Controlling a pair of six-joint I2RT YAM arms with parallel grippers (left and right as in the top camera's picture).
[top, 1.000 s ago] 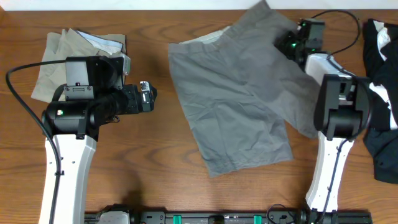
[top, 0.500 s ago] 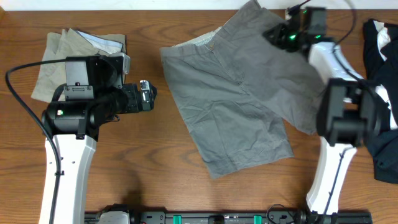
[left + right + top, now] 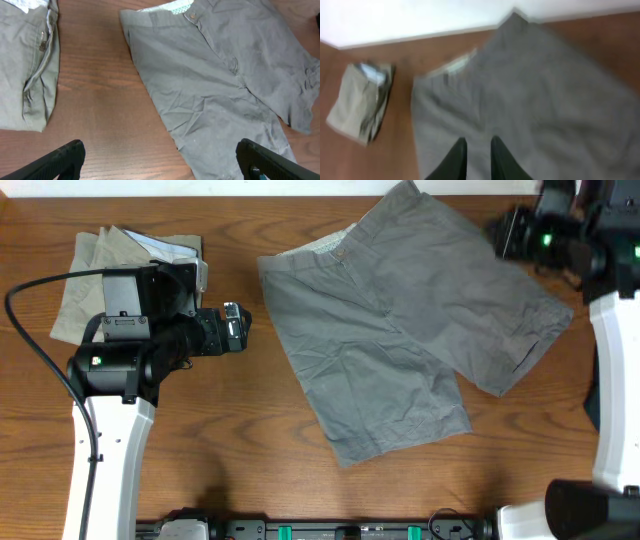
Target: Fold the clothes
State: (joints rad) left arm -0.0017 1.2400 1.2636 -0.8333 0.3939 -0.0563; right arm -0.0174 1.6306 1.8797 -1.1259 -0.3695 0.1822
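Claws: left claw [image 3: 236,328] [image 3: 164,161] at the left side of the tabletop [image 3: 250,442], right claw [image 3: 506,235] [image 3: 479,156] near the far right corner.
Left claw state: wide. Its two dark fingertips sit at opposite bottom corners of the left wrist view, with nothing between them and no cloth touched.
Left claw place: over the wood between the beige shorts [image 3: 105,272] [image 3: 25,75] and the grey shorts [image 3: 400,330] [image 3: 215,85] [image 3: 530,100], pointing toward the grey pair's left edge.
Right claw state: narrow. In the blurred right wrist view the two fingers stand close with a slim gap, and nothing is pinched in it.
Right claw place: lifted off the cloth, by the far right edge of the grey shorts, its camera looking back across them.
Grey shorts: spread flat in the middle of the tabletop, waistband toward the far left. One leg runs toward the near side, the other reaches out to the right, and the near leg is creased.
Waistband lining [image 3: 326,242] [image 3: 165,7]: a pale strip shows at the far edge, just beside a button [image 3: 192,16].
Beige shorts: a folded bundle at the far left corner, well apart from the grey pair and partly hidden by the left arm in the overhead view.
Tabletop: brown wood with visible grain.
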